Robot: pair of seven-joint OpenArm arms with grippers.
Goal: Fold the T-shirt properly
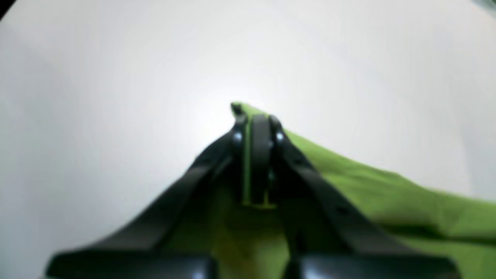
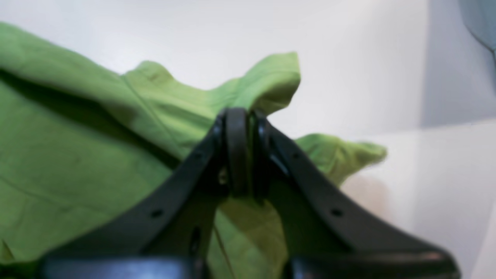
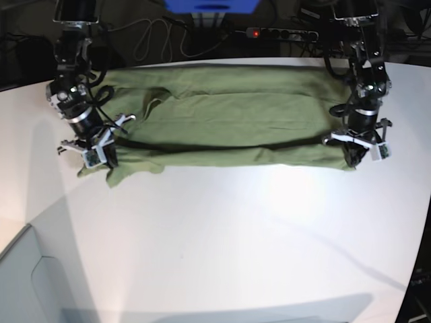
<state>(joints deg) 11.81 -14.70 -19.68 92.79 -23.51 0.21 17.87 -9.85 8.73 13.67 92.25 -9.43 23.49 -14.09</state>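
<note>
The olive-green T-shirt (image 3: 222,121) lies across the far half of the white table, folded lengthwise into a long band. My left gripper (image 3: 353,159) is at the band's near right corner, shut on the cloth; in the left wrist view the left gripper (image 1: 257,118) pinches a thin green edge of the T-shirt (image 1: 387,193). My right gripper (image 3: 108,163) is at the near left corner by the sleeve. In the right wrist view the right gripper (image 2: 238,116) is shut on bunched fabric of the T-shirt (image 2: 77,155), a flap standing up behind the tips.
The white table (image 3: 236,242) stretches toward the camera. Cables and a power strip (image 3: 276,32) lie behind the table's far edge. A lower white surface (image 3: 34,282) adjoins the near left corner.
</note>
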